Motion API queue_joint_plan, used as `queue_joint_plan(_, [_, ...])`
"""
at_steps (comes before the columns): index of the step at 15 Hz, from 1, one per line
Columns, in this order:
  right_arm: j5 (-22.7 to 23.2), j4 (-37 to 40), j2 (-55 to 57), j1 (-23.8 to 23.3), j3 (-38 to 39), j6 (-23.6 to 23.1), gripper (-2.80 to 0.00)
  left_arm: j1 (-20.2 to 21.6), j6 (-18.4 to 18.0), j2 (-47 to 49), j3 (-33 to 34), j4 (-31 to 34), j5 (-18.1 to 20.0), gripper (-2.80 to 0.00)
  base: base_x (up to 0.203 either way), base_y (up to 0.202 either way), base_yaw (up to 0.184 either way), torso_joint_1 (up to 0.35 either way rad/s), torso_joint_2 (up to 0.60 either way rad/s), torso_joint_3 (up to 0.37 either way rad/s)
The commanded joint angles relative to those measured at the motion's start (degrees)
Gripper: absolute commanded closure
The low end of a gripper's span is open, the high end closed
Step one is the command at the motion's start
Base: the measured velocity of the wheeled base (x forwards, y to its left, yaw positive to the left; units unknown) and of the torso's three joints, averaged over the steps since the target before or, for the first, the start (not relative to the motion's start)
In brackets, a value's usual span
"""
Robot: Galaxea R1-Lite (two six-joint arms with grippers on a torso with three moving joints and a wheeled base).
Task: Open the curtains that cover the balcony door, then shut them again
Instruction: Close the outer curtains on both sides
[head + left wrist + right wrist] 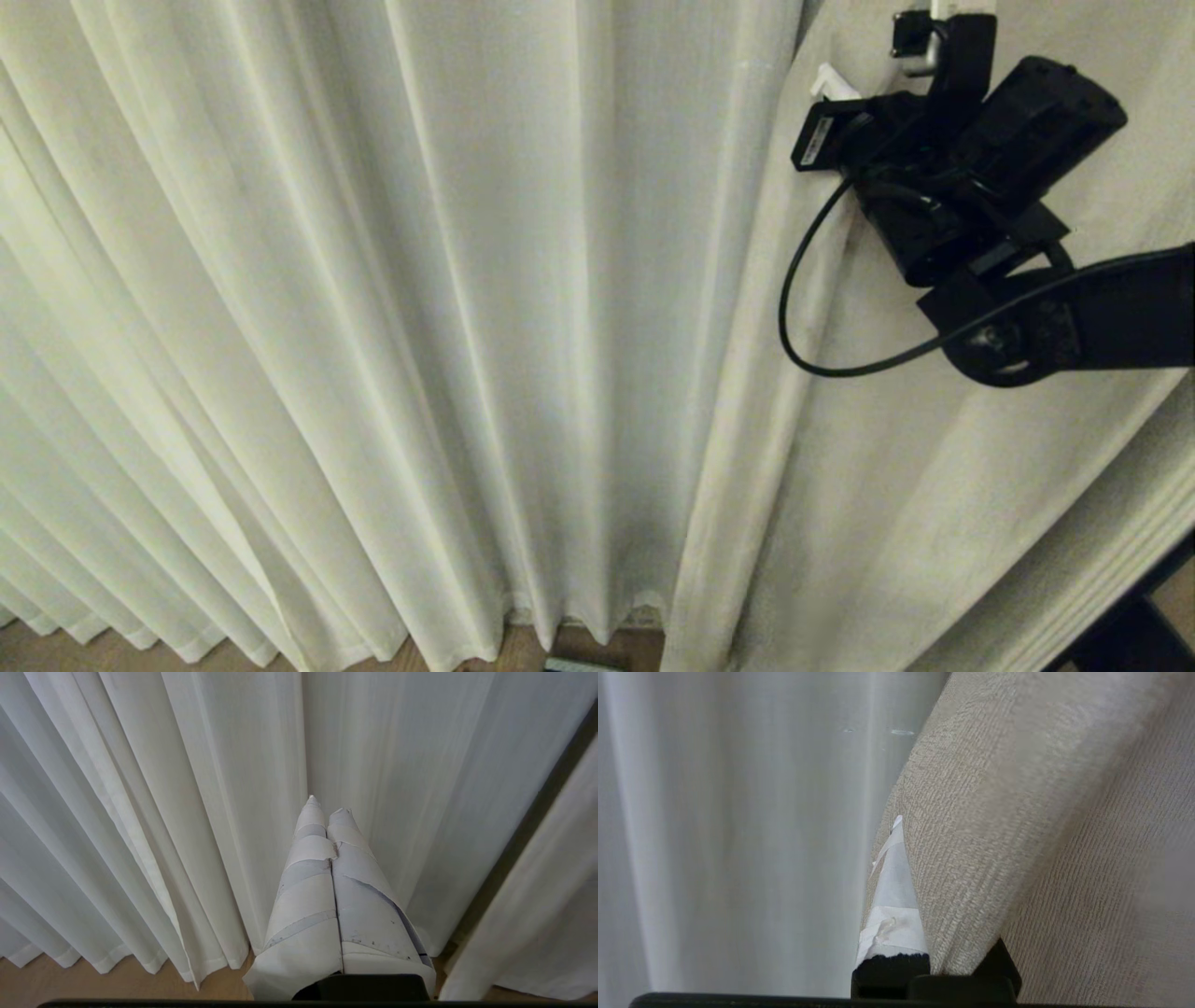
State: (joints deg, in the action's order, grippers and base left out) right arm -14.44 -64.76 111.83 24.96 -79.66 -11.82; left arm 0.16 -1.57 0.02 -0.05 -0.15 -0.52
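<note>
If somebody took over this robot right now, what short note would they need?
Right gripper: shut on the inner edge of the right curtain panel, raised, fabric draped over a finger.
Left gripper: shut, empty, parked facing the left curtain panel.
Curtains hang to the wood floor, almost meeting; the balcony door isn't visible.
Done: right panel gripped.
Left: I cannot tell whether this is the opening or closing pull; check before moving.

Two floor-length cream-white pleated fabric curtain panels [467,327] hang side by side. Two tape-wrapped end effectors show: the left end effector [327,812] and the right end effector [896,858]. One black cable [794,308] loops from the right arm.
</note>
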Motion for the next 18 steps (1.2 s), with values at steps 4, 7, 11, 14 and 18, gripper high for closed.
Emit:
queue_joint_plan(4, [-0.1, -0.6, 1.8, 2.3, -0.3, -0.9, 0.0, 0.0, 0.0, 0.0, 0.0, 0.0, 0.0, 0.0, 0.0, 0.0, 0.0, 0.0, 0.0, 0.0])
queue_joint_plan(7, [-0.1, -1.1, 2.5, 3.8, -0.4, -1.4, 0.0, 0.0, 0.0, 0.0, 0.0, 0.0, 0.0, 0.0, 0.0, 0.0, 0.0, 0.0, 0.0, 0.0])
queue_joint_plan(11, [-0.1, -1.4, 3.0, 6.1, -0.4, -3.1, 0.0, 0.0, 0.0, 0.0, 0.0, 0.0, 0.0, 0.0, 0.0, 0.0, 0.0, 0.0, 0.0, 0.0])
queue_joint_plan(14, [-0.1, -1.4, 3.2, 6.9, -0.4, -3.2, 0.0, 0.0, 0.0, 0.0, 0.0, 0.0, 0.0, 0.0, 0.0, 0.0, 0.0, 0.0, 0.0, 0.0])
queue_joint_plan(18, [-0.1, -1.8, 3.9, 7.6, -0.4, -3.9, 0.0, 0.0, 0.0, 0.0, 0.0, 0.0, 0.0, 0.0, 0.0, 0.0, 0.0, 0.0, 0.0, 0.0])
